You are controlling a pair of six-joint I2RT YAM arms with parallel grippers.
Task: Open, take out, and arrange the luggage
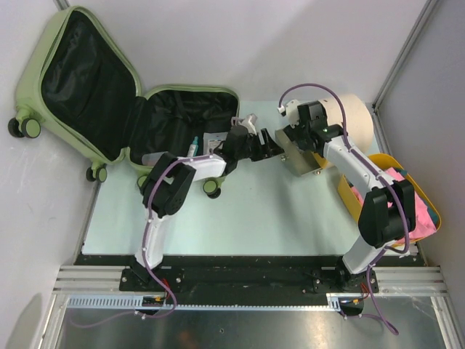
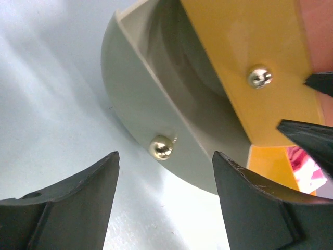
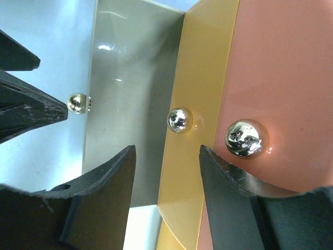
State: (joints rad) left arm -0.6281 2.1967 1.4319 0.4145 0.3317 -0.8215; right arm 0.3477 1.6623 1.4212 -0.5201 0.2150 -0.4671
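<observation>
With the pale green suitcase (image 1: 87, 80) lying open well left of the cream drum (image 1: 356, 116), the opening step looks done. Small items (image 1: 195, 145) are in its base half, so unpacking looks unfinished. Both claws are at a studded grey-yellow-pink panel piece (image 1: 301, 160) just in front of the drum. The left claw (image 2: 164, 203) is wide apart and empty. The right claw (image 3: 167, 203) is parted astride the yellow panel, with no grip visible.

Luggage (image 1: 29, 69), 10 o'clock: pale sage-green shell, plain black lining (image 1: 87, 80), black-and-green wheels (image 1: 27, 128). Drum (image 1: 360, 116), 2 o'clock: uniform cream. Basket (image 1: 427, 198), 3 o'clock: yellow; contents (image 1: 420, 218) pink. Table (image 1: 269, 218): pale blue-green, unpatterned. Small box (image 3: 130, 78), wrist views: panels in sequence grey, yellow, salmon pink, each carrying one mirror-silver knob (image 3: 179, 120).
</observation>
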